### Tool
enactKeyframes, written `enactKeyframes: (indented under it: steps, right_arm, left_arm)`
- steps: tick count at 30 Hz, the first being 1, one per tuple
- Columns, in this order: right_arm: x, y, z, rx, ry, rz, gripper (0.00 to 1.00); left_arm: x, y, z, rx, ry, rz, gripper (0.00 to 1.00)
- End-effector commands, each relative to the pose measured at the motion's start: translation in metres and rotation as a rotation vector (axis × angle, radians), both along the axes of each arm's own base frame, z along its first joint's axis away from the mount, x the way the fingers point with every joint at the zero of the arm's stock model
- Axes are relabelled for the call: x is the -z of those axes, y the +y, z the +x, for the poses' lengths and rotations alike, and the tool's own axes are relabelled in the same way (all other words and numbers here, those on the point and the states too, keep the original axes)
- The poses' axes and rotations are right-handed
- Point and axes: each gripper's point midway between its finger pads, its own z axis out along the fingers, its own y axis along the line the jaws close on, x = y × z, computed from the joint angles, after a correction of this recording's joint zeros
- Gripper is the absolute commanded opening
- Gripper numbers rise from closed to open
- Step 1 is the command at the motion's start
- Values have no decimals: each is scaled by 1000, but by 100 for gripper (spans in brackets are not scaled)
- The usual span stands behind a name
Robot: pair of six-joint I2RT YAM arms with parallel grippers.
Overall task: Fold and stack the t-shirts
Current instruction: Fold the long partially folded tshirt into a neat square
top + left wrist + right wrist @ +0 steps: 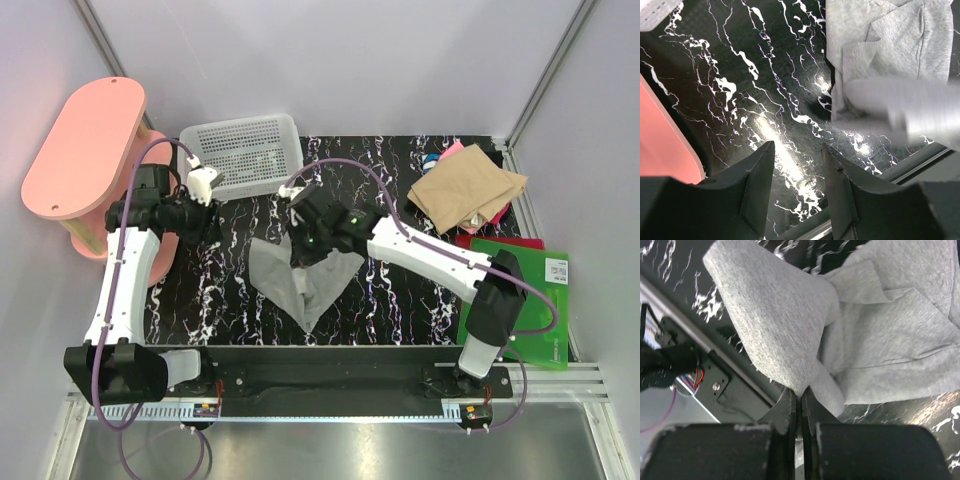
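Now grips a bunched fold of the grey t-shirt [305, 285] with the right tool [801, 392], clamped on cloth above the counter [220, 290]. Lies at 4 o'clock from the left tool [797, 145], apart and empty; trails long toward 6 o'clock.

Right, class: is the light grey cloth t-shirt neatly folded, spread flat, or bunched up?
Bunched up: the light grey cloth t-shirt drapes in loose creases, one edge pinched in the shut right gripper.

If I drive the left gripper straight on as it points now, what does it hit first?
Probably the bare marbled tabletop: the open left gripper aims at it, the grey t-shirt lying off to one side.
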Motion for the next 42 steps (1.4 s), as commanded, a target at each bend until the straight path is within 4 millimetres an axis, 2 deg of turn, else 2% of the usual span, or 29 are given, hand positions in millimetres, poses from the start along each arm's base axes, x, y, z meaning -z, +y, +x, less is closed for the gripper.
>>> enactKeyframes:
  steps: [1, 4, 7, 8, 10, 11, 13, 15, 18, 20, 21, 25, 28, 29, 31, 32, 33, 34, 36, 37, 38, 40, 42]
  right_arm:
    - [0, -7, 25, -17, 76, 123, 0]
    - [26, -23, 53, 27, 116, 115, 0]
    - [48, -30, 70, 46, 161, 126, 0]
    - [52, -38, 81, 71, 167, 132, 0]
    - [64, -44, 91, 98, 183, 135, 0]
    - [67, -48, 99, 114, 183, 148, 0]
    - [80, -54, 102, 135, 215, 137, 0]
    - [89, -59, 110, 159, 224, 130, 0]
    - [113, -68, 122, 199, 261, 116, 0]
    - [118, -70, 130, 213, 272, 128, 0]
    - [127, -73, 134, 225, 284, 119, 0]
    - [143, -82, 150, 262, 306, 111, 0]
    - [155, -89, 159, 291, 345, 119, 0]
    - [155, -87, 161, 288, 356, 131, 8]
    - [159, -88, 164, 289, 362, 129, 41]
    - [161, -90, 166, 303, 360, 121, 52]
    - [161, -92, 167, 304, 360, 119, 68]
    - [158, -94, 167, 310, 355, 108, 75]
    - [148, -103, 175, 343, 300, 69, 99]
    - [142, -109, 176, 361, 286, 40, 100]
    - [130, -119, 184, 396, 223, 0, 100]
    - [113, -134, 187, 442, 176, -58, 100]
    - [83, -146, 190, 489, 107, -65, 100]
  left_arm:
    - [-23, -4, 5, 27, -66, -17, 47]
    - [-23, -9, 4, 46, -50, -39, 48]
    - [-20, -17, 0, 80, -27, -49, 48]
    - [-18, -22, -2, 104, -23, -47, 48]
    - [-13, -30, -7, 135, -1, -47, 48]
    - [-10, -40, -11, 177, 7, -45, 48]
    - [-2, -49, -17, 214, 34, -41, 48]
    - [4, -67, -26, 282, 59, -44, 49]
    - [18, -94, -43, 388, 116, -43, 49]
    - [29, -113, -54, 465, 161, -29, 49]
    - [34, -118, -57, 483, 180, -17, 49]
    - [50, -140, -61, 561, 236, 4, 48]
    - [61, -148, -53, 567, 256, 6, 47]
    - [67, -149, -51, 562, 272, 12, 47]
    - [73, -153, -42, 550, 269, 12, 46]
    - [82, -154, -39, 545, 291, 20, 46]
    - [85, -157, -34, 546, 288, 16, 46]
    - [89, -158, -31, 547, 297, 18, 45]
    - [106, -160, -23, 543, 323, 39, 45]
    - [118, -160, -21, 543, 351, 55, 44]
    - [122, -160, -17, 536, 357, 67, 44]
    - [135, -162, -10, 523, 381, 76, 43]
    - [137, -167, -1, 511, 376, 62, 43]
